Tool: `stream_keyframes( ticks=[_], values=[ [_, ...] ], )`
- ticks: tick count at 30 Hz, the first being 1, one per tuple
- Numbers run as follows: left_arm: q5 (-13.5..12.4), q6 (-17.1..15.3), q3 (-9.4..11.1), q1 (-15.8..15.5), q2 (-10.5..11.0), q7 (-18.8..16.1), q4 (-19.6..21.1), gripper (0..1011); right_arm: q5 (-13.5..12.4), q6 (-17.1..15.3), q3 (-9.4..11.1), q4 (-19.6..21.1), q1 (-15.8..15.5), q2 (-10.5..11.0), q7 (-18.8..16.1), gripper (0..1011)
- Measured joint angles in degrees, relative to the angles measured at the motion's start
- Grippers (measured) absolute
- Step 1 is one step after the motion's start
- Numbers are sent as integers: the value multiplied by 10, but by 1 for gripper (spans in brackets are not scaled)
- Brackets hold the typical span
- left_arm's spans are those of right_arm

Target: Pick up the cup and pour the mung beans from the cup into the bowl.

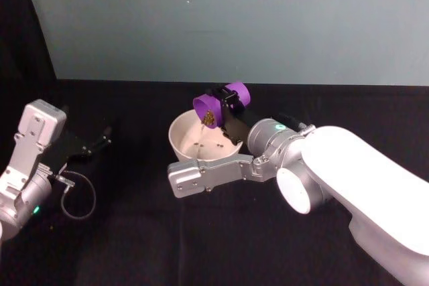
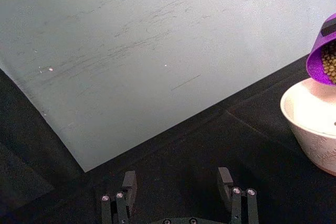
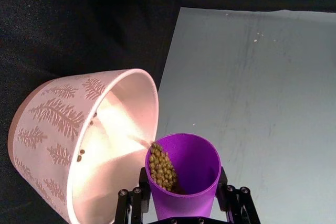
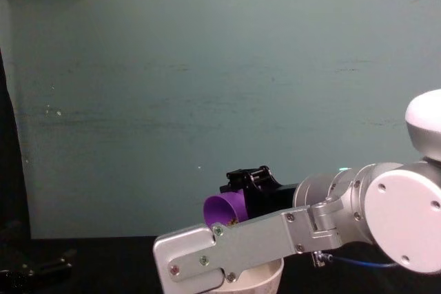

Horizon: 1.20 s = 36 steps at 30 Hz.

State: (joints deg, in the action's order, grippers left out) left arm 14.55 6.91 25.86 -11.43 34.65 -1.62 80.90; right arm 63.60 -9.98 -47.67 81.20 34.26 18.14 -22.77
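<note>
The cup is tipped nearly onto its side above the bowl. Its long axis runs from the right gripper down toward the bowl's hollow. The mung beans crowd its low lip, and a few lie in the bowl. The right gripper clamps the cup's body. The left gripper sits splayed, well off to the left.

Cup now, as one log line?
right gripper: shut on cup, tipped over bowl | mung beans: at lip, some in bowl | left gripper: open, idle
</note>
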Motion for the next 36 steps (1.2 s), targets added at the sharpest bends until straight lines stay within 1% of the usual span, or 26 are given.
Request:
stream_keyframes(
  ticks=[15, 30, 36],
  values=[
    [0, 0, 0, 0, 0, 0, 0, 1011, 18, 1, -10, 4, 4, 4, -7, 724],
    [0, 0, 0, 0, 0, 0, 0, 1011, 30, 5, -19, -1, 10, 2, -9, 724],
    [0, 0, 0, 0, 0, 0, 0, 1011, 31, 4, -20, -2, 11, 2, -12, 724]
  ],
)
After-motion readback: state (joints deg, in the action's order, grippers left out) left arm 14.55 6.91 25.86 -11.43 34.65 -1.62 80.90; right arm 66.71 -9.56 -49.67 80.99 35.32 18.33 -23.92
